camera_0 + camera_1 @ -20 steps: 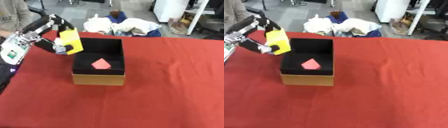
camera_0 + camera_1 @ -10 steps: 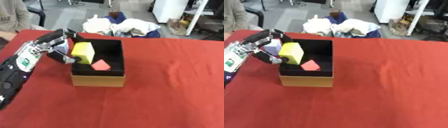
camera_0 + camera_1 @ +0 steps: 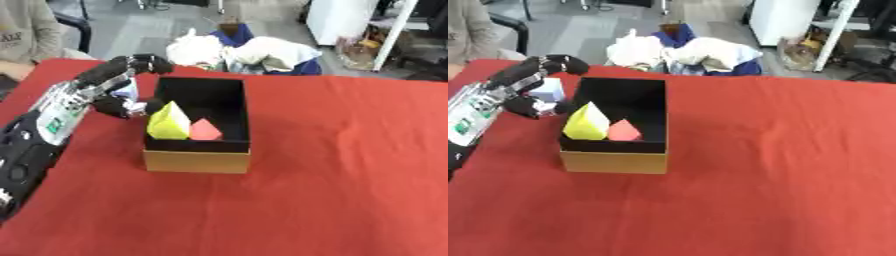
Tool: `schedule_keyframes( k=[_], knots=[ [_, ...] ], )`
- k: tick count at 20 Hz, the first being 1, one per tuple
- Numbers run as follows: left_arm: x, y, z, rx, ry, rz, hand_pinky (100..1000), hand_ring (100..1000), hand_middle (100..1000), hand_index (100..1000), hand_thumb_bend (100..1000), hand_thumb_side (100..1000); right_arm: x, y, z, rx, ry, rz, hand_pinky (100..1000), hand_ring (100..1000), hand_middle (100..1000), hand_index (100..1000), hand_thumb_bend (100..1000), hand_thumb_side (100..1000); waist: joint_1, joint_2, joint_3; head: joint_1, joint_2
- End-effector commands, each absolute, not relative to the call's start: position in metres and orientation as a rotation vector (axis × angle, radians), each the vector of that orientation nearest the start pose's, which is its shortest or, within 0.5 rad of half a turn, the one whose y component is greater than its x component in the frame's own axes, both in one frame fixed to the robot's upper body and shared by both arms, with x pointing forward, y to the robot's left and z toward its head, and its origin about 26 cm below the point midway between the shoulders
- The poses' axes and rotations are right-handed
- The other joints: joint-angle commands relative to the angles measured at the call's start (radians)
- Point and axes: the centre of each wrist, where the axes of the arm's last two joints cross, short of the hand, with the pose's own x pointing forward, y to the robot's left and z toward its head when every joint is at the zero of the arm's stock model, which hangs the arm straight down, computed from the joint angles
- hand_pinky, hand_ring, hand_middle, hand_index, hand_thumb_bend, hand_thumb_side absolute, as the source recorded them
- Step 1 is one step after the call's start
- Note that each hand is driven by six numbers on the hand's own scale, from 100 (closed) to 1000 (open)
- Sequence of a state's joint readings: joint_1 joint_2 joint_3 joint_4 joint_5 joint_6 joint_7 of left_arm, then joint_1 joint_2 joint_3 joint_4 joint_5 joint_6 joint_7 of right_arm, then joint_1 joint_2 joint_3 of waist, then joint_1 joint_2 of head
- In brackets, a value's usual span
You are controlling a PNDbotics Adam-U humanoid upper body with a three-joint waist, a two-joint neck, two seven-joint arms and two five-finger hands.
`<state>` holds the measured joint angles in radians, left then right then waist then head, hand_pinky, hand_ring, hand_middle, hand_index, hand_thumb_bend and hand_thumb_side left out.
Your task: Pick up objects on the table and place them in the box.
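A brown cardboard box with a black inside stands left of centre on the red table. In it lie a yellow block, leaning by the left wall, and a small red piece beside it. My left hand hovers just outside the box's left wall, fingers arched wide and apart from the thumb, holding nothing. The thumb tip is close to the yellow block's top. A pale blue cube sits on the table behind the hand. My right hand shows in neither view.
A heap of white and blue cloth lies just beyond the table's far edge, behind the box. The red cloth runs wide to the right of and in front of the box.
The left hand carried the yellow block from above the box's left edge down into the box and let go of it. The block now rests inside beside the red piece.
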<state>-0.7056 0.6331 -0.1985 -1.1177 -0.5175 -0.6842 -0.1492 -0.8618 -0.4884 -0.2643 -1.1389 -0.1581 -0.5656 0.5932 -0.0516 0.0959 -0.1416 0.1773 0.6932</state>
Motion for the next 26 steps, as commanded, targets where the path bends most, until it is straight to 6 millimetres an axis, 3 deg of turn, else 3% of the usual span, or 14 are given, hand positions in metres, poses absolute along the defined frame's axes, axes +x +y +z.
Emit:
schedule_keyframes(
  k=[1,4,9,17,21,26],
  knots=[
    [0.425,0.367,0.196,0.718,-2.028,-1.531,767,766,806,892,486,877,0.438,-0.375,0.267,-0.126,-2.517,0.955,823,719,751,948,100,515,0.004,-0.014,0.004,-0.004,-0.009],
    [0.416,0.39,0.213,0.8,-1.98,-1.52,773,771,812,893,485,861,0.437,-0.378,0.267,-0.134,-2.509,0.958,823,719,750,948,100,520,0.008,-0.015,0.01,-0.012,-0.008],
    [0.397,0.449,0.234,1.013,-1.848,-1.391,776,776,818,885,507,835,0.438,-0.376,0.269,-0.132,-2.512,0.974,824,719,750,949,100,528,0.013,-0.006,0.0,-0.011,-0.02],
    [0.356,0.533,0.244,1.316,-1.644,-1.272,774,779,818,882,551,853,0.444,-0.356,0.292,-0.085,-2.587,1.033,823,721,751,950,100,519,0.02,0.055,-0.109,0.048,-0.083],
    [0.337,0.558,0.246,1.386,-1.55,-1.287,762,765,812,883,576,849,0.444,-0.355,0.3,-0.087,-2.615,1.047,822,721,749,951,100,522,0.02,0.084,-0.169,0.105,-0.116],
    [0.32,0.58,0.245,1.45,-1.465,-1.27,755,754,800,877,551,809,0.446,-0.354,0.303,-0.085,-2.636,1.058,822,721,748,951,100,541,0.023,0.112,-0.226,0.243,-0.16]
  ],
)
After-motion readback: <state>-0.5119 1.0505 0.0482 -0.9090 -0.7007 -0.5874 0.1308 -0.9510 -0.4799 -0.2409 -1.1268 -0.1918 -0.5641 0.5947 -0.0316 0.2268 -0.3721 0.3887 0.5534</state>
